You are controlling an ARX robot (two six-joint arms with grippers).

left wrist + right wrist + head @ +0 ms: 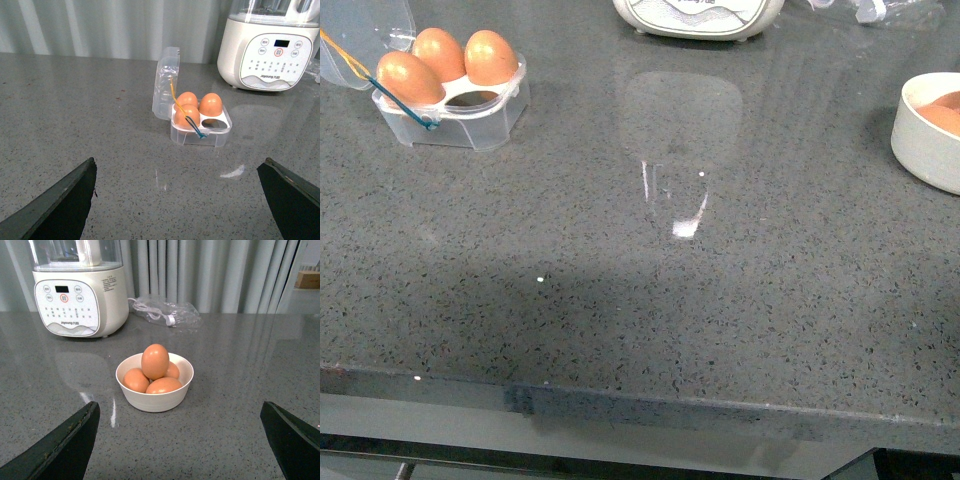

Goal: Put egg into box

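The clear plastic box [455, 118] stands at the far left of the counter with its lid open. It holds three brown eggs [440, 55], and one cell is empty. It also shows in the left wrist view [200, 131], with yellow and blue bands across it. My left gripper [177, 200] is open and empty, well short of the box. My right gripper [180, 440] is open and empty, facing a white bowl [155, 396] of several brown eggs, one egg [155, 361] lying on top. Neither arm shows in the front view.
A white blender base [698, 18] stands at the back middle of the counter, also in the left wrist view [267, 52] and the right wrist view [80, 302]. The bowl [930, 135] sits at the right edge. A clear bag with a cable [165, 311] lies behind it. The counter's front edge [640, 400] is near.
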